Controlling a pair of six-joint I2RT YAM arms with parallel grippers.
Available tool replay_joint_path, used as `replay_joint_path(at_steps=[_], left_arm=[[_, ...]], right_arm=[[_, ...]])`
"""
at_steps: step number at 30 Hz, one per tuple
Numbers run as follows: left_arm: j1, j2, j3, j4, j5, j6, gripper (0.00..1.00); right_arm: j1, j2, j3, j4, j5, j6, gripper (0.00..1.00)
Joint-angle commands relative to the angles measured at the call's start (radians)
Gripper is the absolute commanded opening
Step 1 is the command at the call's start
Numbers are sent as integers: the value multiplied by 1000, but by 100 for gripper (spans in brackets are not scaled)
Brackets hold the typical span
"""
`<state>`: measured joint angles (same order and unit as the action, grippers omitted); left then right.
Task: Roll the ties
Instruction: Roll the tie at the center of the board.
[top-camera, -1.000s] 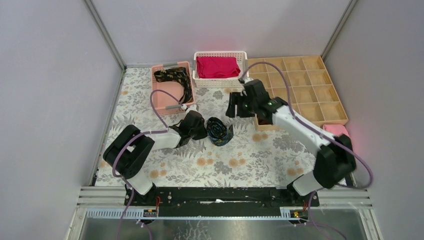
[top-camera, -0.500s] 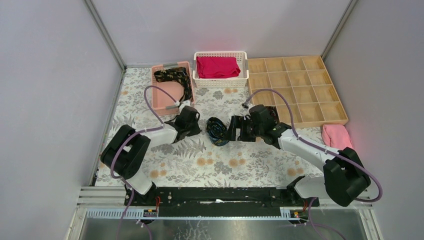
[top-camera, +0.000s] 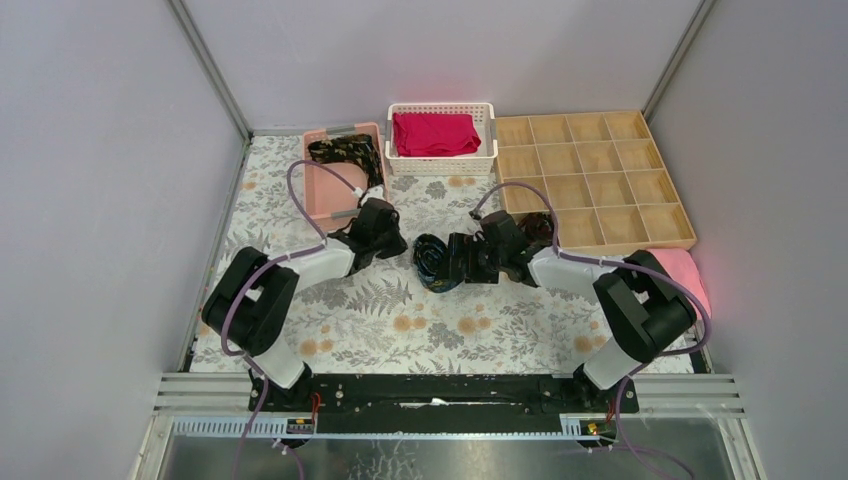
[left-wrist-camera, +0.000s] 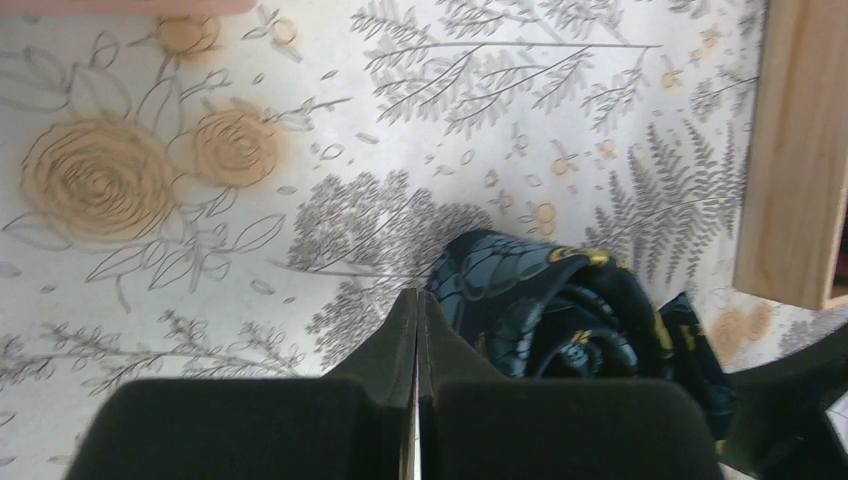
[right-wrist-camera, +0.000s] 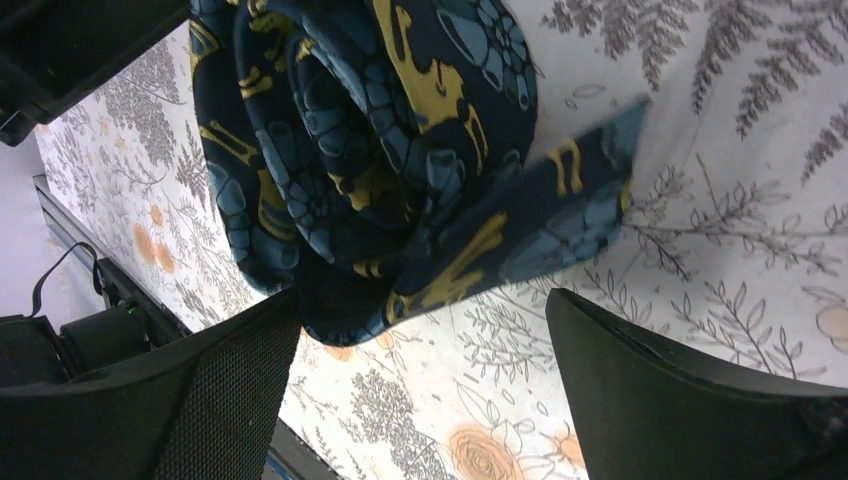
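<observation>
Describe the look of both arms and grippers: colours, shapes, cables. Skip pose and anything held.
Both arms match: the left arm and right arm have white links between bulky black joint housings, and a lilac cable loops along each. The left gripper and right gripper are black, with broad tapering fingers; one right finger's inner face looks finely meshed. No markings are legible.

Rolled tie (top-camera: 438, 262) on table (top-camera: 450, 330), before basket (top-camera: 441, 165), left of tray (top-camera: 640, 245)

wooden tray (top-camera: 610, 190) right of rolled tie (top-camera: 436, 262)
</observation>
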<state>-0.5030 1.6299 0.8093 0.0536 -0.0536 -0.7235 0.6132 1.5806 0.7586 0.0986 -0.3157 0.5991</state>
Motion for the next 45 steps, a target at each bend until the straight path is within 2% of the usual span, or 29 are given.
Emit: replay_joint_path(at_steps=[1,6,16,22,45], left_arm=[[1,37,63,53,40,23,0],[1,75,85,62,49,27,0],[2,80,11,91,103,13,0],[1,92,-11,124,142,-10,0],[1,141,29,133,153,-6,0]], right_arm=[[6,42,68,62,12,-29,100],[5,84,123,79,5,-36,100],[-3,169,222,63,29,-53,100],[-3,220,310,-7,4,-85,100],[55,280,403,-62,-115,-125,100]])
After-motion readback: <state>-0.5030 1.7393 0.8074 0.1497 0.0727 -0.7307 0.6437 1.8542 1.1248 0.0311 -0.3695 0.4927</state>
